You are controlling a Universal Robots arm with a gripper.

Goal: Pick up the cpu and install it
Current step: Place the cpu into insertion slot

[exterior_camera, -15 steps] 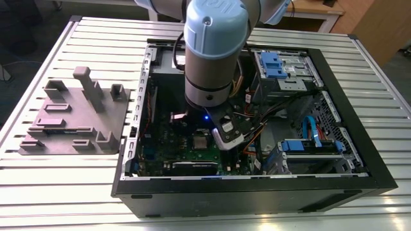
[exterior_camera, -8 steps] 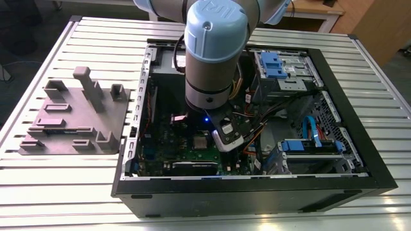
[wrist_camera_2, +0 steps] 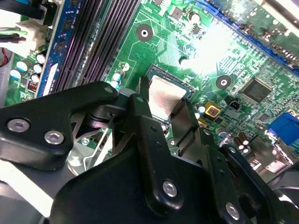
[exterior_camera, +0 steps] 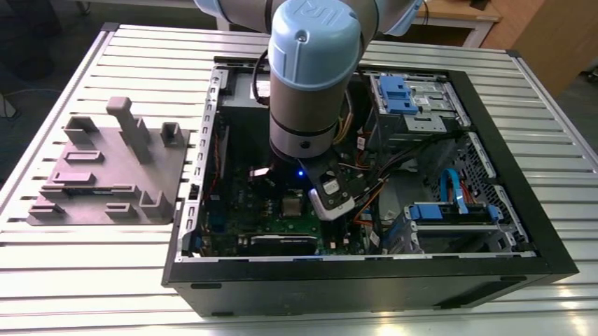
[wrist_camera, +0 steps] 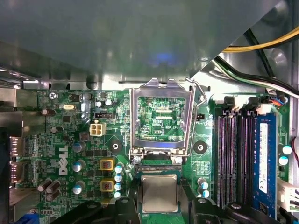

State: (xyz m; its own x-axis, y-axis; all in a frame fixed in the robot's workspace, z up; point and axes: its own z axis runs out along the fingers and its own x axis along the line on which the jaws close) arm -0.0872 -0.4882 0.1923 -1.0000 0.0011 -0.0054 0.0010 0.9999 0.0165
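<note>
Currently the cpu [wrist_camera: 159, 192] is seen low over the motherboard [wrist_camera: 70, 140], lying flat in or just above the socket, just beside the hinge of the socket frame [wrist_camera: 133, 121], which is swung up and open. The gripper [wrist_camera_2: 164, 100] is set narrow around the cpu, its jaws placed against two opposite edges so that the shiny metal top is left bare between them; it is judged to be held rather than merely straddled, though whether it is fully seated cannot be told. In the exterior view the arm is reached down into the open computer case [exterior_camera: 374, 280], which is laid on the slatted tabletop [exterior_camera: 94, 280], well apart from the grey moulded tray [exterior_camera: 103, 175].

The cpu is judged to be light, thin and stiff, with a smooth top that would slip under a flat press. Its underside and the socket beneath are taken to be fragile. It is best held by the thin rim on opposite sides and kept level.
</note>
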